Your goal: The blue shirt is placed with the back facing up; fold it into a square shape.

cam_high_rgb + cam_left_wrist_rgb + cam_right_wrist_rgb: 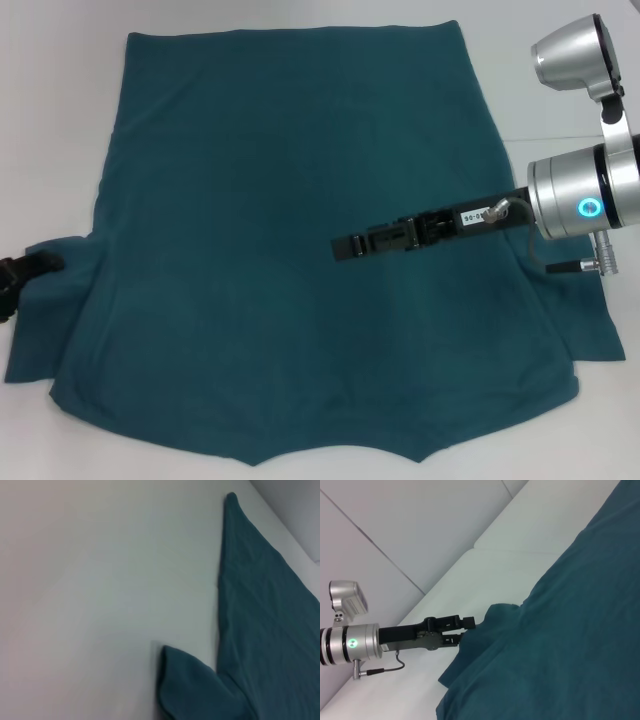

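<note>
Left end effector (467, 630) at 9 o'clock, open at blue shirt (300, 250) sleeve; right end effector (345, 246) over shirt middle, opening unclear; white tabletop (60, 120) around.

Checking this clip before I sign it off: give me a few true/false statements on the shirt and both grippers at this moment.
1. The blue shirt lies spread flat on the table, not yet folded. True.
2. White lettering shows on the shirt's upper side. False: the visible side is plain.
3. The left gripper is at the shirt's sleeve on the robot's left. True.
4. The right gripper is parked off the table. False: it is extended over the shirt's middle.
5. A second garment lies beside the shirt. False: only the shirt is there.
</note>
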`<state>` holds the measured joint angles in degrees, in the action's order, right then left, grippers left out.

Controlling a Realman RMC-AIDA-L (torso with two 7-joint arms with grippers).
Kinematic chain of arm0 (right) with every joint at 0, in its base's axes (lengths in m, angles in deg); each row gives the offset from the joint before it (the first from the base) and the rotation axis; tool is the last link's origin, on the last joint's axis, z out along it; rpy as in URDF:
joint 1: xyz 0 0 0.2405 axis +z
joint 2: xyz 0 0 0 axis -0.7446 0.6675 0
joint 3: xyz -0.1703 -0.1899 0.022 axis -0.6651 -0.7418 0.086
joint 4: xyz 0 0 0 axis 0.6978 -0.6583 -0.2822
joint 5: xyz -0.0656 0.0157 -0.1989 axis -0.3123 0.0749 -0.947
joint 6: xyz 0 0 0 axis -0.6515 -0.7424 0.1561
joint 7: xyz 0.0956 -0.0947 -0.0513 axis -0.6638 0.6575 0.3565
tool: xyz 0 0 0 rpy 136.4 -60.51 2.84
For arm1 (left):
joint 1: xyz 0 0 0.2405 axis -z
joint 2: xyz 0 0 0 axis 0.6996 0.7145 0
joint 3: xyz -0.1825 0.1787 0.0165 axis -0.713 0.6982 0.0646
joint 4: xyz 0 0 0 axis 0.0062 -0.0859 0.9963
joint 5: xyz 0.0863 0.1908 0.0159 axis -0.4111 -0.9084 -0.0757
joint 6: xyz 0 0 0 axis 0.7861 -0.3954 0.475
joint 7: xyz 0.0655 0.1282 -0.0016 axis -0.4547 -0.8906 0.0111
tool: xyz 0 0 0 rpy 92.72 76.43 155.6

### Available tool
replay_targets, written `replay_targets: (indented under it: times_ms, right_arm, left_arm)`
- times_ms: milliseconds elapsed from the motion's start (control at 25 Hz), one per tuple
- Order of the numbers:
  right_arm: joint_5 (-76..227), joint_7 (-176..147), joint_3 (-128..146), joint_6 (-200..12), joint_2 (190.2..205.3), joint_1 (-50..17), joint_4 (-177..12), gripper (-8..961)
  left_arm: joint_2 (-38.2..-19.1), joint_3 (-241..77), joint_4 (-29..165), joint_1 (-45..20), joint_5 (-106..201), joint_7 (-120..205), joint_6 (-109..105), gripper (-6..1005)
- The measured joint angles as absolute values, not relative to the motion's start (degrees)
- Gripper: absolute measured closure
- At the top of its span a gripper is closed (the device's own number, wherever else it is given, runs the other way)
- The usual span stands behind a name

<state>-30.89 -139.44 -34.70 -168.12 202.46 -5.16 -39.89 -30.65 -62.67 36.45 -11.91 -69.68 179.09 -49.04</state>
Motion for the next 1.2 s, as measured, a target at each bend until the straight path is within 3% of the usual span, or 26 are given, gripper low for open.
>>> replay_targets:
  times_ms: [360, 560, 1000, 1200]
  right_arm:
    - [-30.71, -138.84, -34.61, -167.95, 202.37, -5.32, -39.90, 25]
    - [-30.66, -138.76, -34.23, -167.95, 202.31, -5.52, -39.89, 25]
    - [-30.54, -138.76, -34.08, -167.96, 202.31, -5.78, -39.89, 25]
    - [-30.70, -138.77, -34.08, -167.69, 202.31, -5.87, -39.89, 24]
  left_arm:
    - [-30.80, -61.79, 36.54, -11.14, -69.75, 179.90, -50.48, 175]
    - [-30.74, -61.71, 35.99, -11.11, -69.88, 179.96, -50.51, 255]
    - [-30.80, -58.69, 33.82, -11.89, -69.95, 178.89, -50.56, 710]
    - [-30.48, -55.91, 32.73, -11.80, -70.01, 177.84, -50.55, 855]
